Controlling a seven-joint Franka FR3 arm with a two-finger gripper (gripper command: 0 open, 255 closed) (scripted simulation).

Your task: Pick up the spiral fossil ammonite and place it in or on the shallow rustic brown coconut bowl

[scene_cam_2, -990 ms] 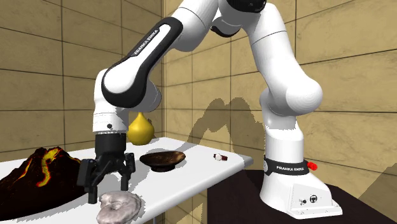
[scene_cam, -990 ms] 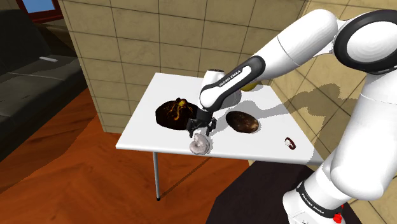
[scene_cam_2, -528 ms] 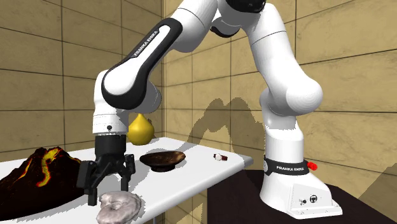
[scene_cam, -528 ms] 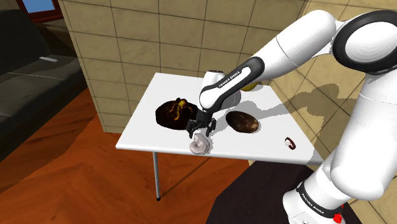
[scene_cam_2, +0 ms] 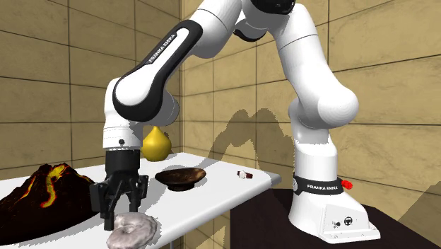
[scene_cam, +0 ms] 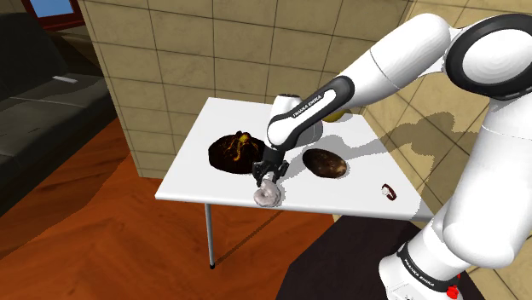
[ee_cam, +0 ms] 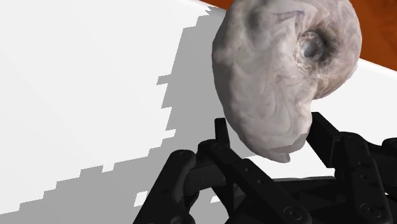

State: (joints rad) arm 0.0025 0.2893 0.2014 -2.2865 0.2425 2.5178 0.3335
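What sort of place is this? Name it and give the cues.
Probably a living room in a house: a dark sofa stands on a wooden floor, and tan tiled walls rise behind the white table.

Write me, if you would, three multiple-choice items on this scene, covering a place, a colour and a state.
1. Where does the ammonite lie? A in the bowl; B on the table near its edge, under the gripper; C held high above the table.
2. What colour is the pear-shaped thing? A yellow; B blue; C red.
3. What state is the bowl in? A overturned; B holding the ammonite; C upright and empty.
Answers: 1 B, it rests on the table below the gripper. 2 A, it shows yellow in the second exterior view. 3 C, its hollow faces up with nothing inside.
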